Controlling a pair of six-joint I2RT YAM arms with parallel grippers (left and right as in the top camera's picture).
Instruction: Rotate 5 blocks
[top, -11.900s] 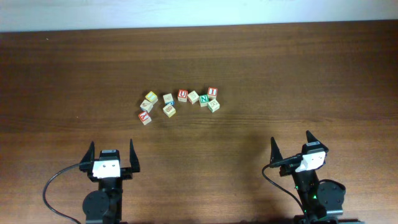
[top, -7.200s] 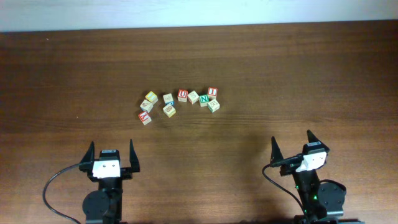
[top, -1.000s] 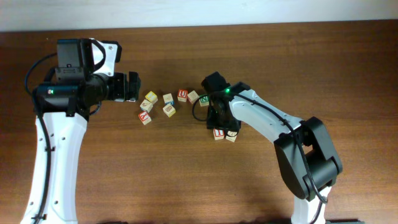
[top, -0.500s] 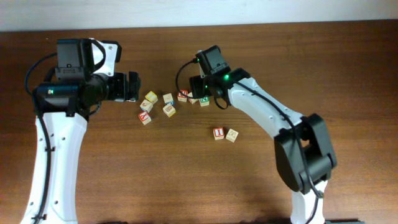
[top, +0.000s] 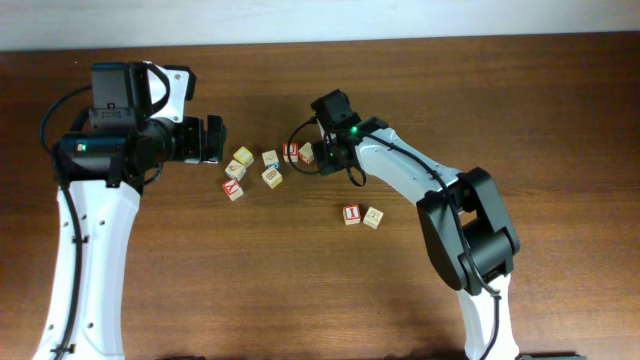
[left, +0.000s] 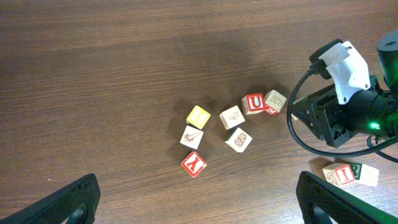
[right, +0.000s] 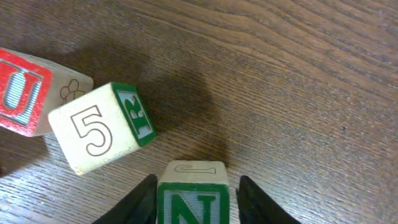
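The right gripper is closing around the small pale wooden cube with a green N, just beside the pale 5 cube. The left gripper is hanging wide open, holding nothing.

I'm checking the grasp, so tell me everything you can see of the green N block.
The green N block is a pale wooden cube, its green-framed N face, partly cropped, toward the right wrist camera, a faint outlined figure on the face beyond. It stands on the table between the fingers of the right gripper; whether they press it is unclear. The 5 block lies apart.
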